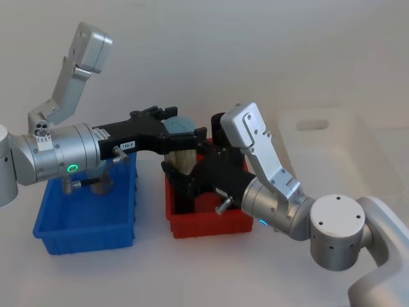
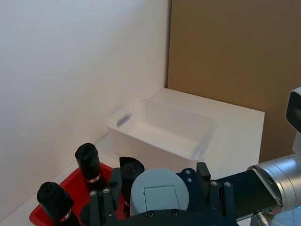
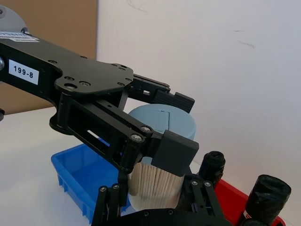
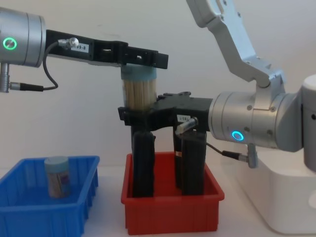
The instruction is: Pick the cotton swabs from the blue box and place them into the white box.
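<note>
Nearest me, on my left, the blue box rests on the white table and holds a second tub of swabs, standing upright near its middle. Just beside it to the right is the red bin, in which tall black rolls stand upright. Above the red bin, my left gripper reaches in from the left. It is open around the pale blue lid of the held tub of cotton swabs, with a pad on either side. The tub hangs upright, clear of the bin and the rolls. My right gripper reaches in from the right and sits around the lower end of that tub, directly below the left one. It presses on the tub. Farthest off, to my right and beyond the red bin, stands the white box.
</note>
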`<state>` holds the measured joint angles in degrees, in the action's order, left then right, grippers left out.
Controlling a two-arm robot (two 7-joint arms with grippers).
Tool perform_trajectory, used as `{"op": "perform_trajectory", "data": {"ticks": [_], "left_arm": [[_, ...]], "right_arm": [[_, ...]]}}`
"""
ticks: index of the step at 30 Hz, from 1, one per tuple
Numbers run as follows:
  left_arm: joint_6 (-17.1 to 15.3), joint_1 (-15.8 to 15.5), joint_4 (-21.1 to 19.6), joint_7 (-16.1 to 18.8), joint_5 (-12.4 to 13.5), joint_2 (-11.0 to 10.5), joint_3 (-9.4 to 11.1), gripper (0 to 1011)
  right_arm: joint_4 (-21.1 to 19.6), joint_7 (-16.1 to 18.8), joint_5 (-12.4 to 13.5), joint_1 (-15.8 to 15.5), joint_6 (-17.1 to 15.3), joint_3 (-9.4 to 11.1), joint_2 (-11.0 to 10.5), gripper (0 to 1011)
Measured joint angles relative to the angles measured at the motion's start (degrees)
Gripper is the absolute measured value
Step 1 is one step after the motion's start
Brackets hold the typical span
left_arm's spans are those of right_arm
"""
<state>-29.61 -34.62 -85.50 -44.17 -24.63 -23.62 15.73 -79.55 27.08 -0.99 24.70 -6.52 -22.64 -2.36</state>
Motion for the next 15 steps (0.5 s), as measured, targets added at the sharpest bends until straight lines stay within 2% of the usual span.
{"op": "perform_trajectory", "data": {"ticks": [8, 15], "left_arm": [[0.00, 0.00, 0.00, -0.01, 0.01, 0.00, 0.00, 1004], [0.00, 0.00, 0.00, -0.01, 0.01, 0.00, 0.00, 1004]], "right_arm": [[-0.69, -0.78, -0.34, -0.28, -0.29, -0.14, -0.24, 649], [-2.48, -3.46, -1.17, -1.29, -1.31, -0.14, -0.88, 649]]}}
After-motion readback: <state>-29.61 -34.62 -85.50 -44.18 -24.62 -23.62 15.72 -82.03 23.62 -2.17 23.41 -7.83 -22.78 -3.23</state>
